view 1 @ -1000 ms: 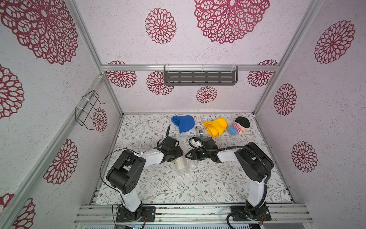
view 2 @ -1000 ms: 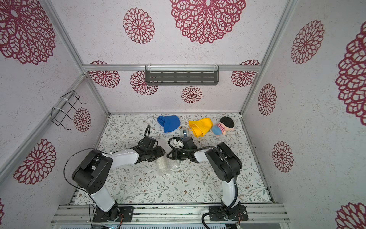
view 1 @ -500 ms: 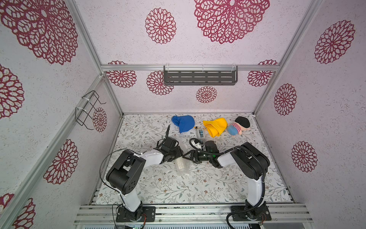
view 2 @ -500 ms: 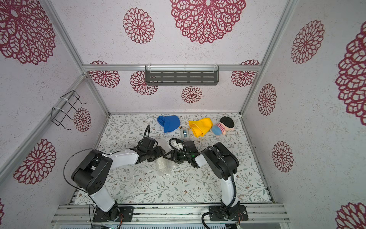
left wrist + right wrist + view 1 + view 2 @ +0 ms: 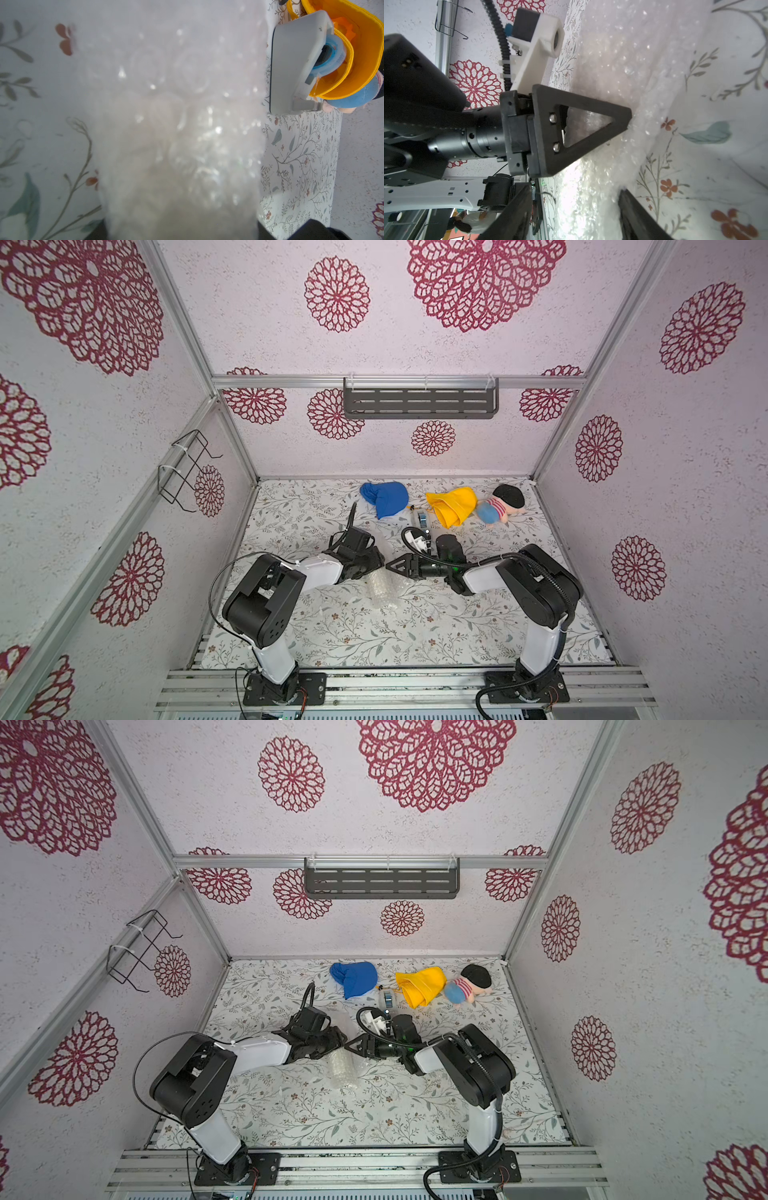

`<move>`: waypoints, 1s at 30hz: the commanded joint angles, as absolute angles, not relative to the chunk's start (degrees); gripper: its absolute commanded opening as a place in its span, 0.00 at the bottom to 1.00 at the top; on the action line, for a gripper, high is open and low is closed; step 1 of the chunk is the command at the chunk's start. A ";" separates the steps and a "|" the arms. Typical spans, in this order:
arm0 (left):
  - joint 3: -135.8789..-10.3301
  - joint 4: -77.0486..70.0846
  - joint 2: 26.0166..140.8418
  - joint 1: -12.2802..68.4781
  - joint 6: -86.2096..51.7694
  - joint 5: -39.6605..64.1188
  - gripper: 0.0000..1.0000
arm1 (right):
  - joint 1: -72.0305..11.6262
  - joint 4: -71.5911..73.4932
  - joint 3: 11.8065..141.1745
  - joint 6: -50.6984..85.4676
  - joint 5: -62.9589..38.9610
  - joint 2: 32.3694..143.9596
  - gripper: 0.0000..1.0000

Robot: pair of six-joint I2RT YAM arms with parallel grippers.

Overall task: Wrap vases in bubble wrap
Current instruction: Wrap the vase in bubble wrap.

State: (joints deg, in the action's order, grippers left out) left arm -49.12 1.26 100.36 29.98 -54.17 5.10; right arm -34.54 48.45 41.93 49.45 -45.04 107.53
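left pincer (image 5: 377, 566) clamped tight on the bubble wrap (image 5: 381, 588), a rolled bundle lying on the worktop (image 5: 332, 630), running from both pincer tips toward the arm bases. right pincer (image 5: 575, 193) jaws apart, astride the same roll, tip-to-tip with the left. vase not distinguishable under the wrap.

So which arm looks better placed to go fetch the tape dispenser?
Probably the right. The right fingers are open with nothing clamped, and the tape dispenser lies close beside that arm. The left fingers are shut on the bubble wrap and seem needed there.
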 commanded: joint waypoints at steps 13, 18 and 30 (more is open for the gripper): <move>-46.14 8.60 103.72 30.32 -54.42 4.46 0.25 | -34.54 48.07 44.57 44.84 -43.21 113.50 0.29; -46.82 8.75 103.14 30.33 -54.95 4.89 0.25 | -34.63 44.87 44.74 42.37 -42.21 110.95 0.00; -50.10 10.31 103.28 30.23 -55.80 6.60 0.33 | -36.18 38.24 43.66 37.89 -40.78 103.07 0.01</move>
